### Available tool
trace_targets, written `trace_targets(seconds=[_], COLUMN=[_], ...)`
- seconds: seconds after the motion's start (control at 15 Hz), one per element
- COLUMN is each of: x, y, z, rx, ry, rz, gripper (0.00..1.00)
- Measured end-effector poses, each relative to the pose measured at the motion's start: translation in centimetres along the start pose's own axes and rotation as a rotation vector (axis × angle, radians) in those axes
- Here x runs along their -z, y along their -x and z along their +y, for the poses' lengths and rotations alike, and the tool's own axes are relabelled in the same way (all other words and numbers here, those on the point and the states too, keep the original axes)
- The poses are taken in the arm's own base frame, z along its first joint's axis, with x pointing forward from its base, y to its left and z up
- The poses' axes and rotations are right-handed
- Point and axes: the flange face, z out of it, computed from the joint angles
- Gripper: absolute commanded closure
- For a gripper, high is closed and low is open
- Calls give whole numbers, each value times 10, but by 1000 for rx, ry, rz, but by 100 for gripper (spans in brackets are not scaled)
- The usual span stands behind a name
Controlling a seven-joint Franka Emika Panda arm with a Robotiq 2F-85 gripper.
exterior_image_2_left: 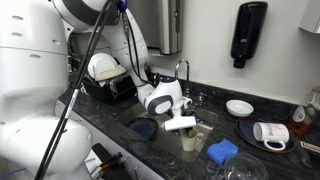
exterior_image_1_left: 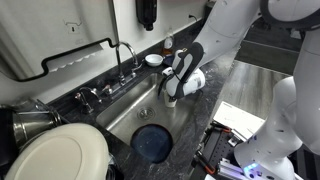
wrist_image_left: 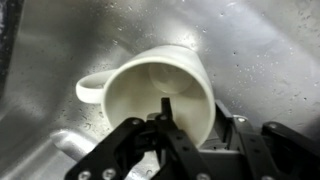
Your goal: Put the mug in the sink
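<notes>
In the wrist view the gripper (wrist_image_left: 172, 122) straddles the rim of the white mug (wrist_image_left: 160, 90), one finger inside; its handle points to nine o'clock over the steel sink (wrist_image_left: 265, 50).

A dark speckled countertop (exterior_image_2_left: 105, 118) runs beneath a pale wall (exterior_image_2_left: 205, 40) bearing a black dispenser (exterior_image_2_left: 247, 32).
</notes>
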Motion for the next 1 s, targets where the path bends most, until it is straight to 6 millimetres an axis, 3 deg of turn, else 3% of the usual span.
trace_targets(seconds=[0.2,0.53,0.73,1.0], x=[3,18,49,104], y=[-2,13,27,37], z=[6,25,52,85], rx=[-17,-58,-85,-129], ry=[11,-94,-169,-214], rz=[1,-64,-65,-38], gripper=[2,0,0,0])
